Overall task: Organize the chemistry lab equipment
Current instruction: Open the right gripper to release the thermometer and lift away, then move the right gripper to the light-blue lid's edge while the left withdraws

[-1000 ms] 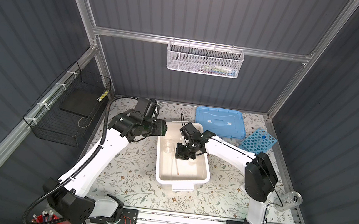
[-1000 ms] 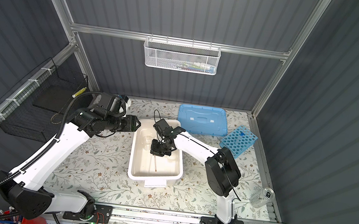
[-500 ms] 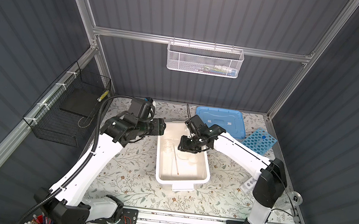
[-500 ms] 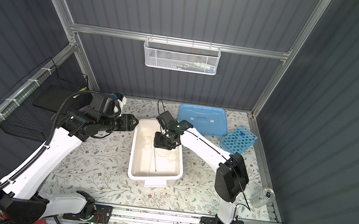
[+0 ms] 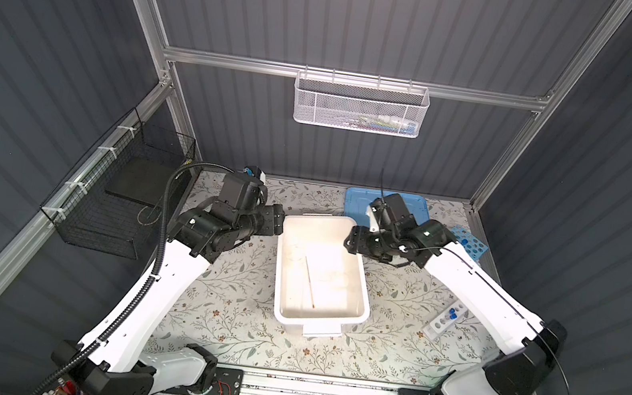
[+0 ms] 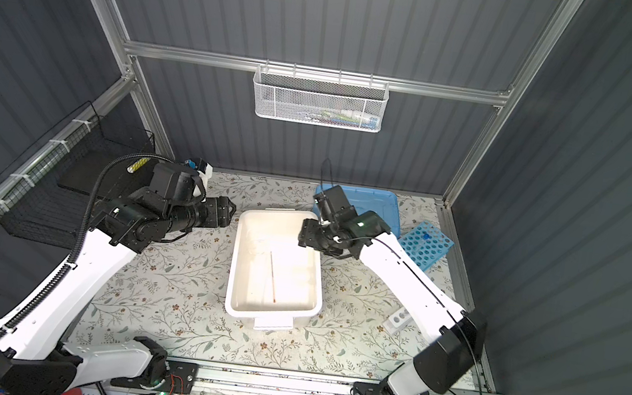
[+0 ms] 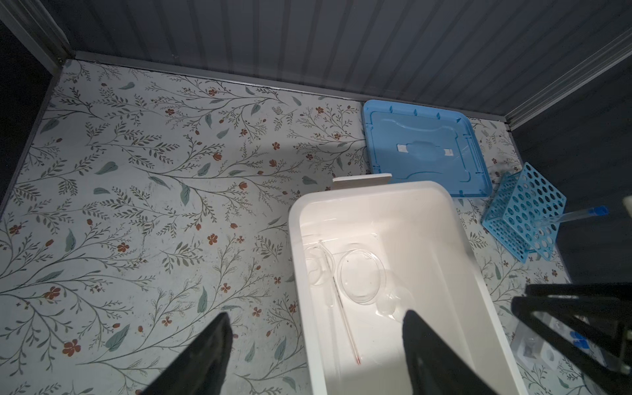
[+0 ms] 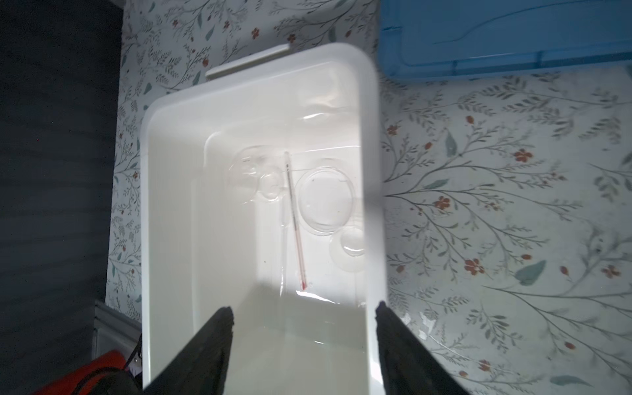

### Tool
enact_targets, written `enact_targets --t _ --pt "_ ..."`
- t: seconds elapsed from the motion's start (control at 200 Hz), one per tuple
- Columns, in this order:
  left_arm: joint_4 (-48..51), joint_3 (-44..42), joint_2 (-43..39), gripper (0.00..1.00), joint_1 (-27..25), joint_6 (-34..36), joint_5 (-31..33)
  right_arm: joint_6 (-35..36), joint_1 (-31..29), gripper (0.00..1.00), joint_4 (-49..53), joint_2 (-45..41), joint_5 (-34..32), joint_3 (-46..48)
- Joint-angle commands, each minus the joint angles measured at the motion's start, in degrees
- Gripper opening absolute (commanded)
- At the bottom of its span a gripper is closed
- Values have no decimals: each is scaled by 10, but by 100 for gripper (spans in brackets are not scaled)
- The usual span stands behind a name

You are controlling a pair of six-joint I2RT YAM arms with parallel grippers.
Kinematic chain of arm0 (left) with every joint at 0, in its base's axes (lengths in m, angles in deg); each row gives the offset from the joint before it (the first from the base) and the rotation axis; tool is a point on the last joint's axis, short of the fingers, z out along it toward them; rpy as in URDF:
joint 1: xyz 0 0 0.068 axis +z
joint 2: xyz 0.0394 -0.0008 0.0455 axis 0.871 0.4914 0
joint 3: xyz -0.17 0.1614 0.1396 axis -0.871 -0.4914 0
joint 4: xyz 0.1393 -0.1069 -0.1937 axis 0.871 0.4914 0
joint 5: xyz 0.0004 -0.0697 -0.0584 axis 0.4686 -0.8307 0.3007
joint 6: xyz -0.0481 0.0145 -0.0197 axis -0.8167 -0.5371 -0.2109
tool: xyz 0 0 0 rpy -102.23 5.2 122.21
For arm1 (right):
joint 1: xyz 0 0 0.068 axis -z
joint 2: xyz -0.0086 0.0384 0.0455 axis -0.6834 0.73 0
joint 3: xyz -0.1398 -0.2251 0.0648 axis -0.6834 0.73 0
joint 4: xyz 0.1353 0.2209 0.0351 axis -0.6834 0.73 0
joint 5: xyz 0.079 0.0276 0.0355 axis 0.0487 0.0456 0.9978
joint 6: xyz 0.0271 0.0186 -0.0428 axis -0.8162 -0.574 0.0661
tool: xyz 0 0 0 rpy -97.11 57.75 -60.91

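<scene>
**Both jaws wide, nothing held**

At the left long rim of the large white plastic tub [image 5: 280,277], the left gripper [image 7: 315,314] hovered with its black fingers spread wide and nothing between them. In the left wrist view one finger showed over the floral mat [image 7: 154,205] and one over the tub's inside. The right gripper [image 8: 303,307] hung at the opposite rim, equally spread and empty.

On the tub's floor the thin glass rod with a red tip [image 8: 294,219] lay lengthwise. A wide clear round dish [image 8: 325,200] sat just beside it on one side and a small clear flask [image 8: 253,174] on the other. A second small clear vessel [image 8: 352,244] sat near the dish.

Behind the tub, towards the right, the flat blue plastic lid [image 7: 424,150] lay on the mat by the back wall. Just beside it stood the sky-blue many-holed rack [image 7: 523,212], with one slim clear blue-capped test tube [image 7: 578,215] in it. The small white tube rack [image 5: 443,321] lay at the mat's right side, well apart from the tub, with blue caps showing in it.
</scene>
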Motion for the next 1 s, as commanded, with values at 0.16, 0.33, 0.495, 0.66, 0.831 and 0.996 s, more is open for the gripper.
enact_targets --t 0.16,0.33,0.495,0.66,0.831,0.996 --pt "0 66 103 78 2 0 -18 95 215 72 -15 70 8 2" --pt "4 90 146 78 2 -16 -9 145 283 72 1 219 -46 -135" --pt "45 145 192 78 2 -18 6 165 319 72 18 340 -55 -278" --pt "79 172 216 78 2 -32 10 156 344 72 91 460 -70 -449" --pt "112 201 244 78 2 -30 9 155 373 72 52 508 -56 -486" --pt "143 197 265 77 2 -25 5 167 383 72 60 548 -32 -510"
